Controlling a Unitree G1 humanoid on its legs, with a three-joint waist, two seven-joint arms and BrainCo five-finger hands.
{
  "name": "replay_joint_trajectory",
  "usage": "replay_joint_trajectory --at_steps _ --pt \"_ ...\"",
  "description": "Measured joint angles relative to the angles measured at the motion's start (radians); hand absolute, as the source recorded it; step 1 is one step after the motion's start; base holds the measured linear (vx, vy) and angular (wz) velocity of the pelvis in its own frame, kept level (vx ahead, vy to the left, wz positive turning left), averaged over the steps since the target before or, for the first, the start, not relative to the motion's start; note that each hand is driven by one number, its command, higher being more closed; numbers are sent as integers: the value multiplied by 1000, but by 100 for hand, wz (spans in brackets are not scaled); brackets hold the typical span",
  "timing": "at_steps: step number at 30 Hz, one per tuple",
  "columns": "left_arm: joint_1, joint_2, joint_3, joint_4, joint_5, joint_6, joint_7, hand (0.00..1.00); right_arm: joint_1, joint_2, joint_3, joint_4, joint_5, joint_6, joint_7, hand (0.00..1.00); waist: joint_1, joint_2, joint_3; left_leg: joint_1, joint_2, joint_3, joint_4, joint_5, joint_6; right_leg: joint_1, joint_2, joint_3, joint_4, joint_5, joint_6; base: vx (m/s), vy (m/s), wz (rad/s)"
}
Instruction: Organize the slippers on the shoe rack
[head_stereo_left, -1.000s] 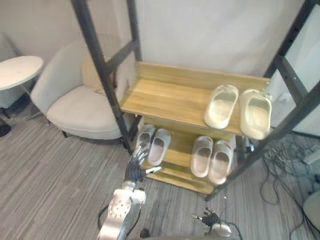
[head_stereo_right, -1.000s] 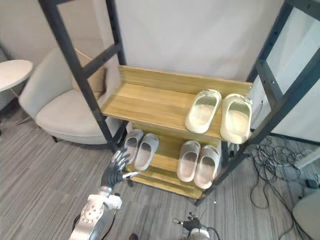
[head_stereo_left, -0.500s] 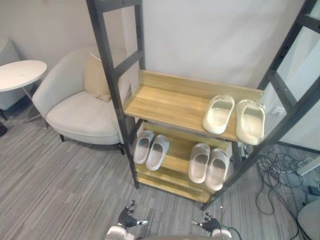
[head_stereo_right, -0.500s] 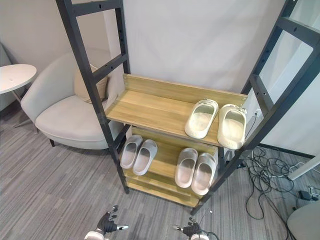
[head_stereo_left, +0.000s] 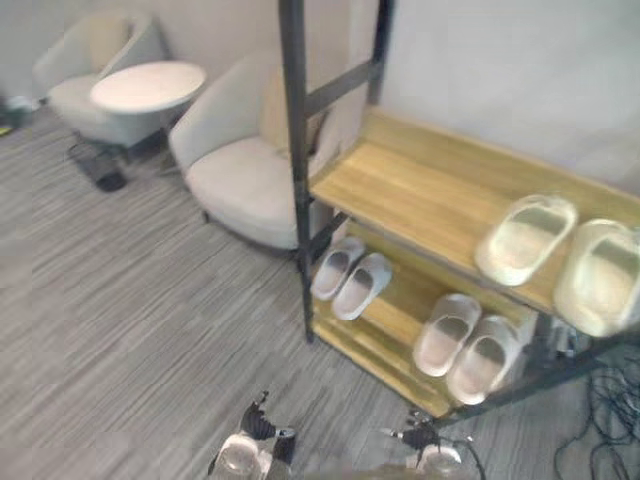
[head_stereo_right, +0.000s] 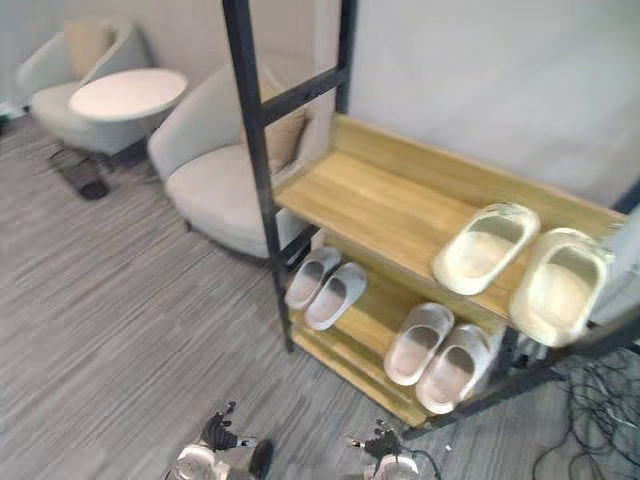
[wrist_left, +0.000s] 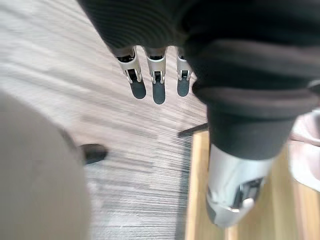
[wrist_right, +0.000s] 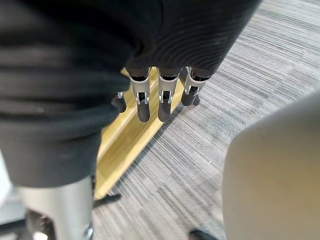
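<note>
Now left hand (head_stereo_left: 258, 427) lowered from rack (head_stereo_left: 400, 190), right hand (head_stereo_left: 418, 436) still low; fingers straight, empty. Slippers (head_stereo_left: 362, 285) paired: task likely done.

Grey striped carpet floor (head_stereo_left: 120, 300) across the near and left side. Plain pale wall (head_stereo_left: 520, 70) at the far right. White armchair (head_stereo_left: 245, 175) at far centre, with a beige cushion (head_stereo_left: 285, 110) against its back. Round white table (head_stereo_left: 148, 85) just left of it, something dark and basket-like (head_stereo_left: 95, 165) by its base. Second pale armchair (head_stereo_left: 90, 60) far left, behind the table. Dark cables (head_stereo_left: 610, 400) loose on the floor, near right. Soft, even light.
</note>
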Motion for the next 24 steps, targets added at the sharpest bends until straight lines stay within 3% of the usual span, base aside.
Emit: replay_joint_trajectory --at_steps 1,2,4,6,11,13,15,17,18,20,22,24 --pt "-13 2 0 -1 -1 5 0 0 -5 4 0 1 0 0 -5 0 4 5 15 -29 13 46 17 8 6 6 9 -36 -13 9 -12 -39 -101 80" --pt "-25 5 1 -1 -1 11 0 0 -19 11 -2 1 0 0 -8 0 3 -4 26 -53 38 177 34 -13 65 7 8 -71 -19 14 -20 -42 -53 72" --pt "-54 9 8 -1 0 17 -1 0 -27 14 -13 -1 0 -2 -10 0 -3 -27 42 -124 118 485 237 -94 129 11 -2 -112 -23 17 -26 7 -44 56" --pt "-52 -4 8 -1 0 15 -1 0 -14 4 -14 -4 0 -4 -8 0 -4 -15 47 -147 162 655 376 -163 137 24 1 -120 -13 12 -21 82 35 48" --pt "-52 1 16 4 0 15 0 0 12 -13 -38 -41 2 -4 1 0 -12 -18 52 -140 51 653 314 -198 156 29 -64 -136 -7 -49 25 66 156 56" --pt "-45 7 25 5 -2 15 0 0 10 -4 -42 -41 0 -3 3 0 -12 -24 45 -130 7 651 293 -200 170 31 -86 -107 -9 -65 19 82 136 35" --pt "-44 9 44 4 -13 15 0 0 5 14 -50 -40 0 -2 3 0 -10 -30 46 -138 -25 651 335 -242 197 48 -117 -112 -6 -77 29 163 145 24" --pt "-43 10 47 12 -17 16 0 0 5 20 -47 -41 0 -2 6 0 -18 -23 42 -137 -39 618 344 -271 210 22 -130 -97 108 -55 8 225 141 30" --pt "-46 16 46 17 -17 15 0 0 -2 18 -51 -41 0 -2 5 0 -27 -19 39 -127 -42 587 330 -269 206 -45 -126 -66 241 -21 -24 234 141 56" --pt "-46 18 40 24 -17 16 0 0 4 19 -53 -42 0 -3 5 0 -36 -19 42 -93 -45 538 296 -265 202 -93 -82 33 329 -51 -7 227 95 68" --pt "-41 19 40 34 -17 16 1 0 12 19 -55 -43 2 -5 4 0 -35 -21 40 -19 -62 480 218 -244 199 -136 -17 123 335 -88 14 297 38 78" --pt "-36 21 40 39 -17 15 0 0 14 20 -61 -43 2 -13 4 0 -38 -24 36 19 -80 443 173 -233 196 -166 3 136 288 -88 15 251 -8 84"
